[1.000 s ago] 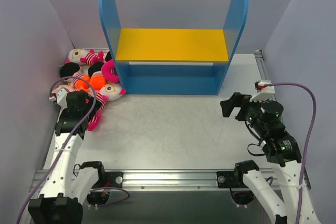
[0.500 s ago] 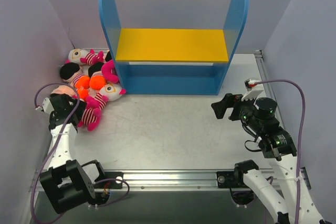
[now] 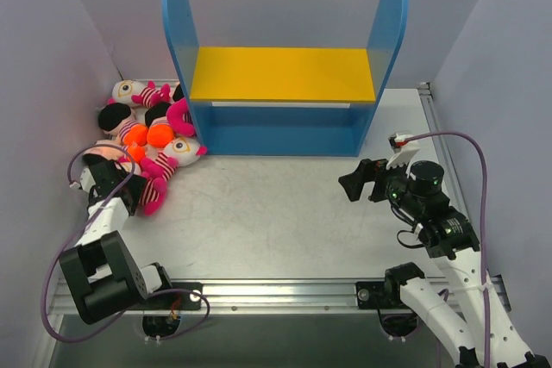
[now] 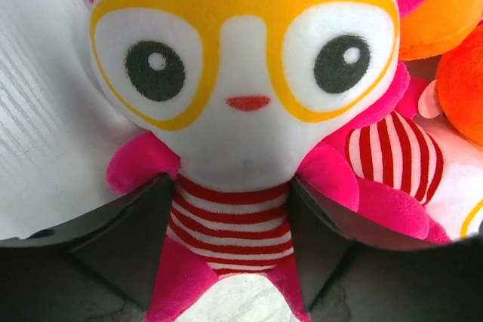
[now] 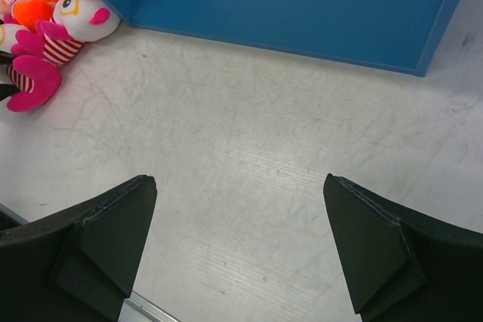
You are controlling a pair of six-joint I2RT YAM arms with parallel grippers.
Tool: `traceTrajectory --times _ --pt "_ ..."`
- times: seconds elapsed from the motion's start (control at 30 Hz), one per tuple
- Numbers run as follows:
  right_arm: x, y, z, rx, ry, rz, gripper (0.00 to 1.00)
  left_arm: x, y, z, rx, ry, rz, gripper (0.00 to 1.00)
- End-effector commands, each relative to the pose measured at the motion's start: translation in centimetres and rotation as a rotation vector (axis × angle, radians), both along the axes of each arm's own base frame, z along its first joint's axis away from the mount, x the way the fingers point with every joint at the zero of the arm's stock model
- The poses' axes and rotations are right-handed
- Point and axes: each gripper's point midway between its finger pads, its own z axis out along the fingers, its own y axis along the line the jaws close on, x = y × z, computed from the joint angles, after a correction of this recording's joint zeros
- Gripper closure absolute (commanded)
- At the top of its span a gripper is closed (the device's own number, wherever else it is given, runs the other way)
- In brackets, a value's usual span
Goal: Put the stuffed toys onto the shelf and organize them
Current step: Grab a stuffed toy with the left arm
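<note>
The left gripper [image 4: 229,190] straddles the striped torso of a doll with yellow glasses [image 4: 241,73] at the near edge of the toy pile [image 3: 147,122], left of the shelf [image 3: 285,75]. Its jaws stand fairly wide at the torso's sides, and I cannot tell whether they pinch it. The right gripper [image 5: 238,186] hangs fully spread, empty, over the table [image 5: 249,111]. Soft plush under that big head could slip free, or drag along the 2nd striped doll [image 4: 392,160] touching it.
</note>
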Motion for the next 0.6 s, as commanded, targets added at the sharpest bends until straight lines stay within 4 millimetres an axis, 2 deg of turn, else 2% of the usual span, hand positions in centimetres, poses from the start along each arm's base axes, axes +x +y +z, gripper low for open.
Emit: traceTrajectory --times 0.0,0.07,0.1,0.2,0.23,0.37,0.4,0.43,0.57 --pt "0.3 0.6 0.7 -0.004 -0.045 0.035 0.0 0.8 0.2 -0.1 -0.009 -0.036 0.011 0.33" --pt "0.3 0.7 0.6 -0.004 -0.041 0.038 0.01 0.7 0.2 -0.1 -0.007 -0.037 0.008 0.41" --pt "0.3 0.6 0.5 -0.003 -0.038 0.036 0.01 0.6 0.1 -0.1 -0.007 -0.037 0.008 0.52" --pt "0.1 0.7 0.2 -0.005 -0.029 0.042 0.01 0.5 -0.3 0.6 -0.009 -0.05 -0.006 0.67" --pt "0.1 0.8 0.3 -0.001 -0.028 0.042 0.01 0.2 -0.5 0.7 -0.017 -0.044 -0.015 0.78" --pt "-0.1 1.0 0.6 -0.001 -0.04 0.06 0.01 -0.6 -1.0 2.9 0.005 -0.061 -0.039 0.97" --pt "-0.2 1.1 0.7 0.001 -0.04 0.069 0.0 -0.8 -1.0 4.1 0.025 -0.085 -0.046 0.97" --pt "-0.3 1.2 0.9 0.004 -0.041 0.074 0.01 -1.6 -1.3 4.2 0.033 -0.054 -0.06 0.98" --pt "-0.6 1.7 1.3 0.011 -0.043 0.117 0.01 -2.5 -2.3 7.6 0.086 -0.097 -0.147 0.98"
